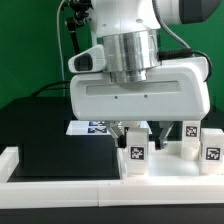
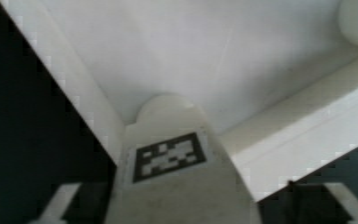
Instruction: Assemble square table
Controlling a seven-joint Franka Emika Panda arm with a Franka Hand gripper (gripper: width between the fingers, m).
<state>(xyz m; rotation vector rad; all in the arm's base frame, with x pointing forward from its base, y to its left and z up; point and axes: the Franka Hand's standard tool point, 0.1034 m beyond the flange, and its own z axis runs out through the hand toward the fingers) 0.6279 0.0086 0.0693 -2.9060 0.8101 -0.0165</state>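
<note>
Fingers poised over a table leg

The stubby, tagged leg stands on the white surface by the border rail, fingers spread around it; rigid, light, smooth plastic probably wants a firm mid-body pinch.

The arm's fingers hang over the counter directly above one leg, which stands upright just behind the front border rail. Two further legs stand toward the exterior view's right. The marker board lies behind, under the arm.

In the wrist view, the leg stands between the fingers, before the tabletop.
</note>
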